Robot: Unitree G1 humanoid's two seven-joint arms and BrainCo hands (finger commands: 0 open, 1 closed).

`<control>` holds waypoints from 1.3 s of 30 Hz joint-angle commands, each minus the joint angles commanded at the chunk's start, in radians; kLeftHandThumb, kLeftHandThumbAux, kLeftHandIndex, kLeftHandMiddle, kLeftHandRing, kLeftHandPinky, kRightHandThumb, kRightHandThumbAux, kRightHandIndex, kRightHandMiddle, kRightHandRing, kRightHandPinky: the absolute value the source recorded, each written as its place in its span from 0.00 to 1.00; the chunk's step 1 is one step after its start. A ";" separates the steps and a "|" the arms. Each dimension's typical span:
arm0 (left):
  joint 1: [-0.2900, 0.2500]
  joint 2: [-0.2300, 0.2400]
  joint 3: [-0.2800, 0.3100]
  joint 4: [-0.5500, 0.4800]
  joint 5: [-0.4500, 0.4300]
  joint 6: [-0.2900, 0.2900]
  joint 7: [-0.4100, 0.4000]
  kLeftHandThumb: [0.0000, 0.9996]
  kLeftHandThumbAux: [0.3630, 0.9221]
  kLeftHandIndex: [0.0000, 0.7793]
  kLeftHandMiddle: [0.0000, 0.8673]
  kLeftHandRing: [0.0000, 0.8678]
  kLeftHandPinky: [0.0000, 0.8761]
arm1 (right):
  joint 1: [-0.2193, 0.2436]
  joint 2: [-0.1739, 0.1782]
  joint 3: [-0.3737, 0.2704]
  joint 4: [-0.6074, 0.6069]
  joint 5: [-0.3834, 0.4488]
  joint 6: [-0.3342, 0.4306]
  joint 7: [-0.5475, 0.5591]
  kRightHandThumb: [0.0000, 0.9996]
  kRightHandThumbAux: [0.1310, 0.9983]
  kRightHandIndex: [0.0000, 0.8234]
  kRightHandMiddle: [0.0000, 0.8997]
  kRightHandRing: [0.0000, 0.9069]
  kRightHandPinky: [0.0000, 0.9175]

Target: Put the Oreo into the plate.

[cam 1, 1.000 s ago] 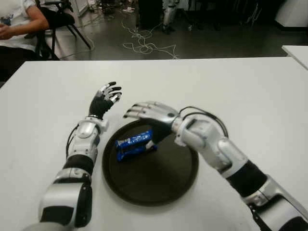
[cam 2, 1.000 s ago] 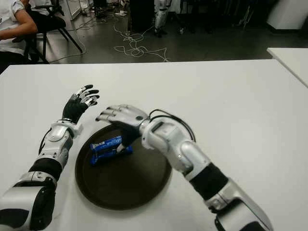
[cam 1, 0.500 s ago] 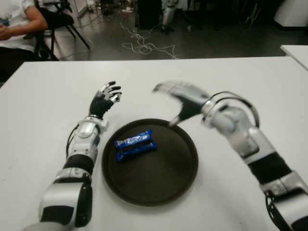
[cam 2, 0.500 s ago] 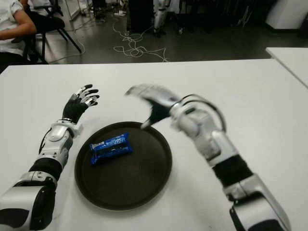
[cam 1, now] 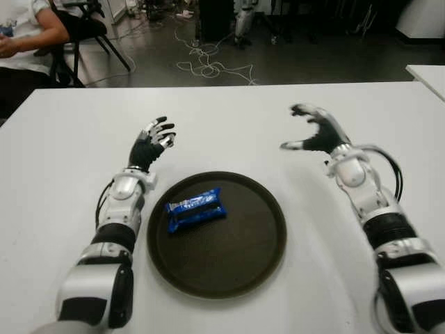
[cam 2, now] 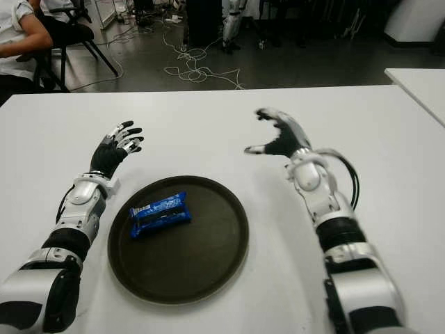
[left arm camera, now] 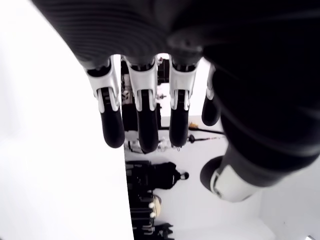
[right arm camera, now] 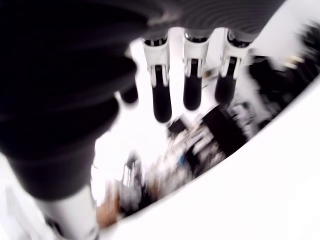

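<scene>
Right hand (cam 1: pixel 314 130) now off the plate (cam 1: pixel 257 259), away from its spot over the Oreo pack (cam 1: pixel 196 209) at the rim's ten o'clock, swung out past the one o'clock edge to bare table (cam 1: pixel 389 125) on the right, well apart from the pack, fingers (right arm camera: pixel 161 100) spread and empty.

Both hands raised, holding nothing.
Left hand (cam 1: pixel 151 144) fingers (left arm camera: pixel 112 120) spread; right hand (cam 1: pixel 316 131) palm inward, loosely uncurled.
</scene>
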 joint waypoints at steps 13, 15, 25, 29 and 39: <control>-0.002 0.000 0.002 0.004 -0.001 -0.009 -0.005 0.04 0.66 0.19 0.25 0.24 0.26 | -0.069 0.017 -0.077 0.059 0.134 0.042 0.038 0.00 0.86 0.43 0.48 0.52 0.53; -0.002 0.001 0.002 0.004 0.000 -0.008 -0.002 0.04 0.66 0.19 0.25 0.25 0.27 | -0.062 0.019 -0.073 0.048 0.132 0.039 0.034 0.00 0.86 0.43 0.48 0.52 0.53; -0.002 0.002 0.004 0.010 0.001 -0.011 0.005 0.05 0.68 0.21 0.27 0.26 0.29 | -0.038 0.017 -0.039 0.046 0.100 0.038 0.021 0.00 0.86 0.47 0.53 0.55 0.56; 0.000 0.003 0.002 0.009 0.003 -0.010 0.002 0.05 0.69 0.20 0.26 0.26 0.27 | -0.046 0.012 -0.027 0.067 0.092 0.050 0.017 0.00 0.86 0.48 0.54 0.55 0.56; 0.000 0.006 -0.001 0.011 0.005 -0.014 -0.003 0.03 0.68 0.20 0.25 0.25 0.27 | -0.053 0.015 -0.017 0.080 0.090 0.060 0.008 0.00 0.87 0.47 0.54 0.55 0.56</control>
